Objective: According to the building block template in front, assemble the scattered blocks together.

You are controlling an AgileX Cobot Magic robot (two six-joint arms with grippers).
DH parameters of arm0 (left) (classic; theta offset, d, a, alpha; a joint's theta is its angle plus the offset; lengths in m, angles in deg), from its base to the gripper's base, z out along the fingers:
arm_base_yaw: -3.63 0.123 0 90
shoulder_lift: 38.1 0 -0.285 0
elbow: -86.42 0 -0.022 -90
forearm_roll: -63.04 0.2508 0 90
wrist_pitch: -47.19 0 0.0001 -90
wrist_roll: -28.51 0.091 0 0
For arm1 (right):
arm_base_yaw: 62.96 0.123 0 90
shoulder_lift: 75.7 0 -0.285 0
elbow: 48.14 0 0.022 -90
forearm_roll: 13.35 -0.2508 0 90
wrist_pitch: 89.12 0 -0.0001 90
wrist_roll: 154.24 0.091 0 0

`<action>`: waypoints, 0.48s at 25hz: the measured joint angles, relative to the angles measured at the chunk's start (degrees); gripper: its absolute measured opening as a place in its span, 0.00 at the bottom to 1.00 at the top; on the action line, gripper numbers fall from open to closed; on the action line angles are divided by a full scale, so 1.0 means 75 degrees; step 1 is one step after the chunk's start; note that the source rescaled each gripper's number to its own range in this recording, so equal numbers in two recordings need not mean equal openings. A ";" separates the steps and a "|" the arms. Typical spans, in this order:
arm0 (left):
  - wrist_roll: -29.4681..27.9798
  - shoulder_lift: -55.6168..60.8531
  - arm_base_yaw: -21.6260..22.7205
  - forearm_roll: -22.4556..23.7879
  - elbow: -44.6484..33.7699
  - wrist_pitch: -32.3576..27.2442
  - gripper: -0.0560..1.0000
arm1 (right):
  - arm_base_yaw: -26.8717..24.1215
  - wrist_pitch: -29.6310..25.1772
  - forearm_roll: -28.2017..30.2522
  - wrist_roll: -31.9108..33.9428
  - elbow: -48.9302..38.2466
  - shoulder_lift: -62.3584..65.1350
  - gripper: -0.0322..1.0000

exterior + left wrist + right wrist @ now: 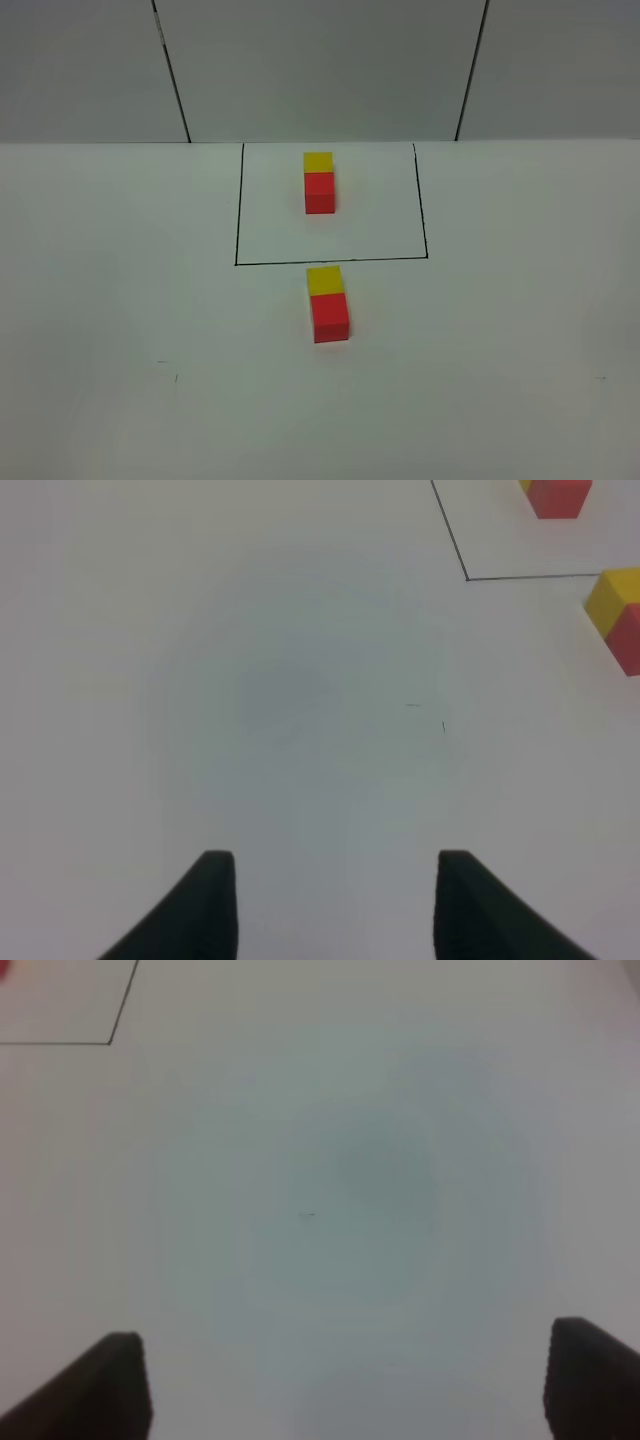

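left gripper: fingers nearly together, empty, over bare white table | template: yellow cube touching red cube, inside the black-lined rectangle | scattered blocks: 2 cubes joined (yellow behind, red in front), just outside the frame's near line | right gripper: fingers apart, empty

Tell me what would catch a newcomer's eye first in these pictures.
Two bright yellow-and-red pairs of cubes on the plain white table: the building block template inside the black-lined rectangle, and the scattered blocks just outside its near edge. That second pair already sits touching, yellow behind red, matching the template. Neither arm shows in the high view, and both wrist views show bare table between the jaws.
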 joint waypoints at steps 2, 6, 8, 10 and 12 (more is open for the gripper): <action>0.0000 0.0000 0.0000 0.0000 0.0000 0.0000 0.07 | 0.0000 0.0000 -0.0016 -0.0025 0.0000 0.0000 0.65; 0.0000 0.0000 0.0000 0.0000 0.0000 0.0000 0.07 | 0.0000 0.0000 -0.0022 -0.0031 0.0000 0.0000 0.65; 0.0000 0.0000 0.0000 0.0000 0.0000 0.0000 0.07 | 0.0000 0.0000 -0.0022 -0.0031 -0.0003 0.0000 0.65; 0.0000 0.0000 0.0000 0.0000 0.0000 0.0000 0.07 | 0.0000 0.0000 -0.0022 -0.0031 -0.0003 0.0000 0.65; 0.0000 0.0000 0.0000 0.0000 0.0000 0.0000 0.07 | 0.0000 0.0000 -0.0024 -0.0031 -0.0003 0.0000 0.65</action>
